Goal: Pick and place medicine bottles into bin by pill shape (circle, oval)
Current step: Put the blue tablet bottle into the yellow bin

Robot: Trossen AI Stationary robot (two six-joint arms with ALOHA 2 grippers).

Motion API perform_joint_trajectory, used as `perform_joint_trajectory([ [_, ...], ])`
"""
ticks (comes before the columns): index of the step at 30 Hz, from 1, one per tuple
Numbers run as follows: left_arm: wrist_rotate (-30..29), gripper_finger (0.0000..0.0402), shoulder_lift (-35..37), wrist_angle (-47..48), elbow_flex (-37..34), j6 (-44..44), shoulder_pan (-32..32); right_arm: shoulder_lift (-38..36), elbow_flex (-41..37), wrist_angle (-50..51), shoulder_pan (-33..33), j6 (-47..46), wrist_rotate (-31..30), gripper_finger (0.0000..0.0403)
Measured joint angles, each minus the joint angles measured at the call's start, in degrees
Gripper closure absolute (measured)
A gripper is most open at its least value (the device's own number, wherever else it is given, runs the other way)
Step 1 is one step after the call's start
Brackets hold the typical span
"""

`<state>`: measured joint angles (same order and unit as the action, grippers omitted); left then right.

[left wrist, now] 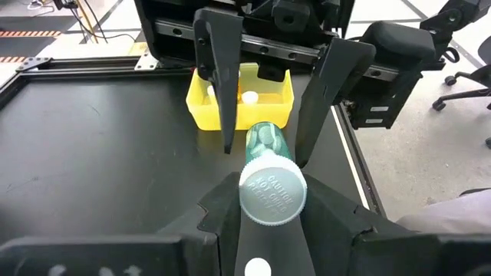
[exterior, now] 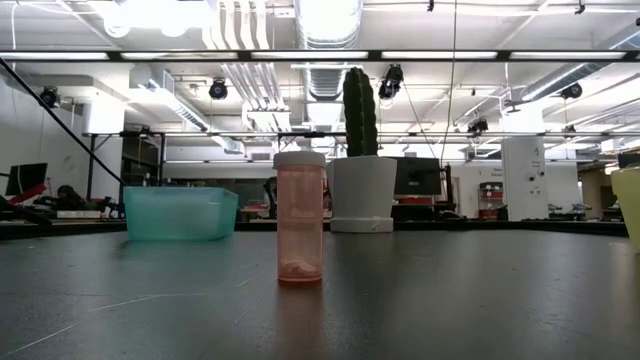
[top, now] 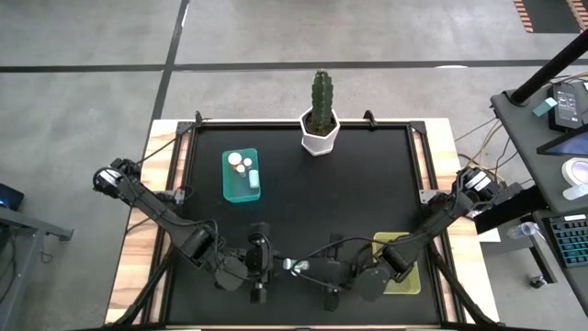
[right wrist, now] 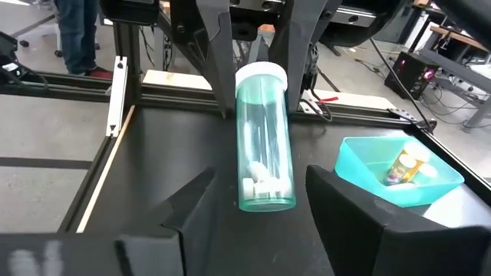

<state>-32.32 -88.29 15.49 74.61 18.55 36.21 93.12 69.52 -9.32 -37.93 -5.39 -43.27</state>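
Two bins (top: 243, 176) – one cactus pot (top: 319, 131) – two arms (top: 165, 213).

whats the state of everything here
held bottle: capped, pills inside, off the table
left gripper: shut on its cap end
right gripper: open around its base
table bottle: upright, capped
teal bin: holds bottles
yellow bin: holds bottles

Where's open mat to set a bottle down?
Bare mat: the whole stretch between the teal bin and the right edge, below the cactus pot. Crowded: the front edge, where both arms meet over a bottle beside the yellow bin.
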Motion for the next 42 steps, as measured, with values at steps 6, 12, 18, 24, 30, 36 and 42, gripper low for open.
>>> perform_joint_trajectory([
  [6,0.0,0.0304,0.0,0.0,0.0,0.0,0.0,0.0,0.0,0.0,0.0,-0.2,0.0,0.0251],
  [12,0.0,0.0304,0.0,0.0,0.0,0.0,0.0,0.0,0.0,0.0,0.0,-0.6,0.0,0.0296],
  [18,0.0,0.0302,0.0,0.0,0.0,0.4,0.0,0.0,0.0,0.0,0.0,-0.6,0.0,0.0314],
  [24,0.0,0.0266,0.0,0.0,0.0,0.5,0.0,0.0,0.0,0.0,0.0,-0.6,0.0,0.0295],
  [30,0.0,0.0218,0.0,0.0,0.0,-0.5,0.0,0.0,-0.4,0.8,-0.2,-0.6,-0.3,0.0304],
  [36,-0.2,0.0201,0.2,0.0,0.0,-2.9,0.4,-2.2,-2.7,4.2,-1.2,-4.1,-2.5,0.03],
  [42,-1.5,0.0201,0.2,0.0,0.0,-4.4,1.0,-6.2,-8.7,4.3,-5.0,-7.8,-8.8,0.0299],
])
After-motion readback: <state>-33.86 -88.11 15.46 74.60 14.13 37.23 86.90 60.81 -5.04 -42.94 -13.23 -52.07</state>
